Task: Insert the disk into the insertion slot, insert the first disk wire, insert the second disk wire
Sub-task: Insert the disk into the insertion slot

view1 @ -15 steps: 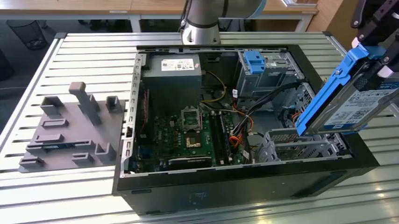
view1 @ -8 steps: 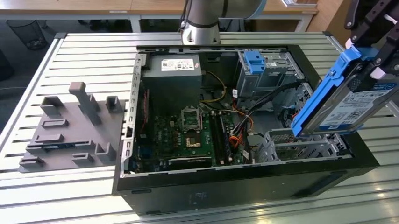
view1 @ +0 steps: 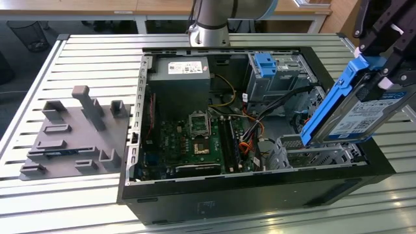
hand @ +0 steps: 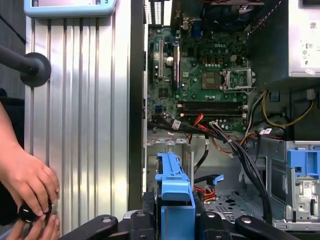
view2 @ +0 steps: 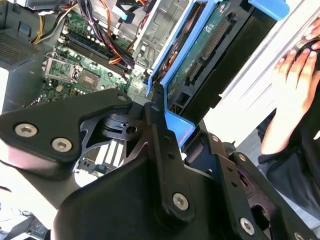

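Observation:
My gripper (view1: 382,78) is shut on the disk (view1: 361,117), a silver drive with a white label in a bright-blue carrier. In the exterior view the disk hangs tilted, its lower end just above the insertion slot (view1: 313,153). The slot is a low perforated silver cage at the near right corner of the open computer case. In the second wrist view the disk (view2: 209,46) shows its green circuit side beyond the black fingers (view2: 161,131). The first wrist view has the carrier (hand: 173,186) edge-on over the slot (hand: 227,201). Black and orange wires (view1: 251,130) lie loose beside the slot.
A taller grey cage with a blue latch (view1: 266,67) stands behind the slot. The motherboard (view1: 195,140) and power supply (view1: 179,78) fill the case's left part. A grey fixture plate (view1: 71,137) lies on the slatted table. A person's hand (hand: 30,186) rests beside the case.

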### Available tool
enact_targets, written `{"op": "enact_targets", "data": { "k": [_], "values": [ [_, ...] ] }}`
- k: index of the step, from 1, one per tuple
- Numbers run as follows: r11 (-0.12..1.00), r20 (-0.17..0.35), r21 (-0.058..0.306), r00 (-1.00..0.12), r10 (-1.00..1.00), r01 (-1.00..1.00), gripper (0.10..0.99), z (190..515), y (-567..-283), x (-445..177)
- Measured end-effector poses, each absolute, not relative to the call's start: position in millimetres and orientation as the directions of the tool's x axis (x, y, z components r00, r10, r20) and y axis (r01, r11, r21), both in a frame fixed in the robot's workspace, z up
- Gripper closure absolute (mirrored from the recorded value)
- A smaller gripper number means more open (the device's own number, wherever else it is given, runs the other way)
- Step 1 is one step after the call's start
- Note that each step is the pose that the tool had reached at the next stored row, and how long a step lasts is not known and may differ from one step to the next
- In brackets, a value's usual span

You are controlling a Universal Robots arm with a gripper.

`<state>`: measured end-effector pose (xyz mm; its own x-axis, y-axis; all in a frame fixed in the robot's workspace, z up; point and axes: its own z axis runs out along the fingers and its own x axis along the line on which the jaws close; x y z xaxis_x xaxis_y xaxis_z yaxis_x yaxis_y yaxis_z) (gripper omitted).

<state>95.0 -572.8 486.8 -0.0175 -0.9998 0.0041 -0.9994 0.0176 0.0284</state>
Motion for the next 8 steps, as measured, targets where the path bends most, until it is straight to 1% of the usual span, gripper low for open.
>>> {"op": "enact_targets", "data": {
  "k": [8],
  "values": [
    [0.018,0.004,0.028,-0.018,-1.000,-0.999,0.722,475.0,-571.2,94.9]
  ]
}}
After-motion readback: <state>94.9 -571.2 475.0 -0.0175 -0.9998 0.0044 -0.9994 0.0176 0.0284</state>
